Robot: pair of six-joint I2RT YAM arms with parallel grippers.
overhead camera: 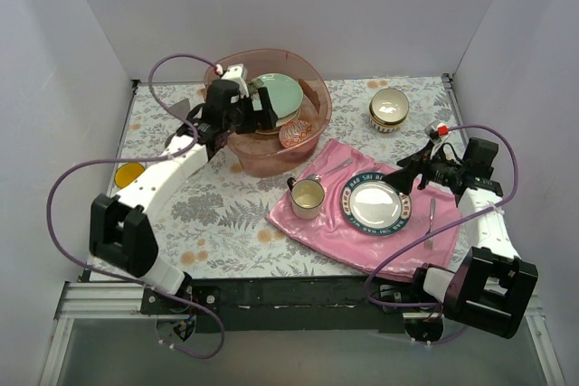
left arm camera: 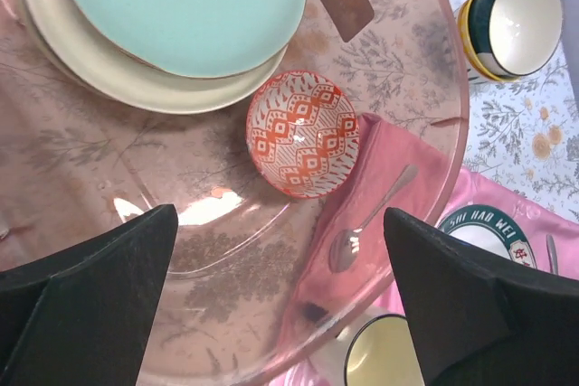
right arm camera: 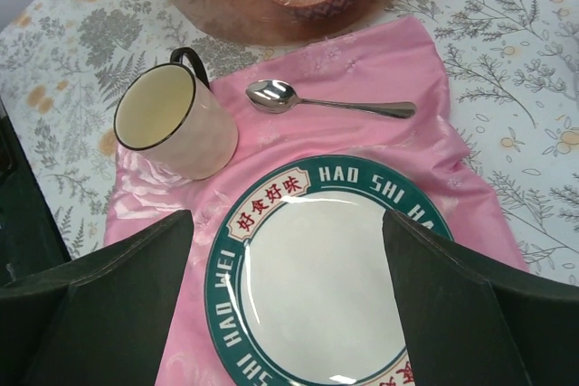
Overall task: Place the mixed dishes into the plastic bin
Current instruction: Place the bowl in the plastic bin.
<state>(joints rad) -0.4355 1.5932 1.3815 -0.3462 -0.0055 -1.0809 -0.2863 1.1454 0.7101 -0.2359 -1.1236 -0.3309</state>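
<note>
Bowl: red-patterned, upright in pinkish bin | left fingers apart | right fingers apart

The bin is made of translucent pinkish plastic, smooth and glossy, and glare is caught on its floor. A smooth glazed finish with a soft sheen is shown by the mint-green plate and by the cream plate beneath it; the red-patterned bowl is glazed likewise. The spoon is made of polished, mirror-bright metal. The pink cloth is marked by a satin sheen and soft creases. The lettered plate is glazed to a high gloss, and the cup is finished smooth and faintly shiny. The table cover is printed and matt.
</note>
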